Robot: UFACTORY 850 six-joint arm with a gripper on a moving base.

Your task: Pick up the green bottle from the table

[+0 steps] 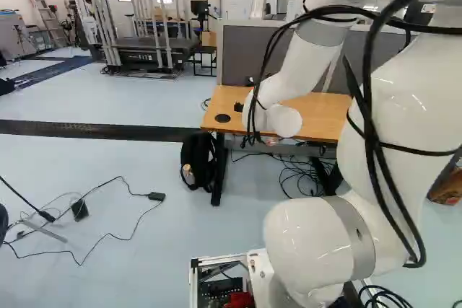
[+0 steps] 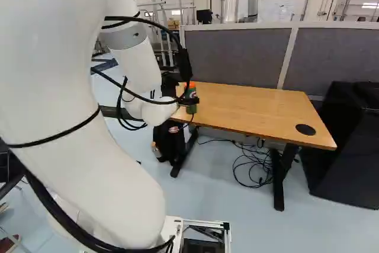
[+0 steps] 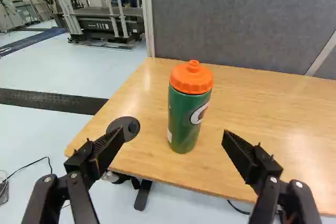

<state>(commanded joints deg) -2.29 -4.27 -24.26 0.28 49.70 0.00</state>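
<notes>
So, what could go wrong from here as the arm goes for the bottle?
The open jaws stand either side of the line to the upright green bottle, so a slightly skewed approach could tip it. It stands near the end of the table, so a knock might send it to the floor. The loose cables hanging at the arm might catch the table edge.

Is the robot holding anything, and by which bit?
Nothing is held. The fingers are open, and the green bottle stands upright on the table ahead of them, with a gap on each side.
</notes>
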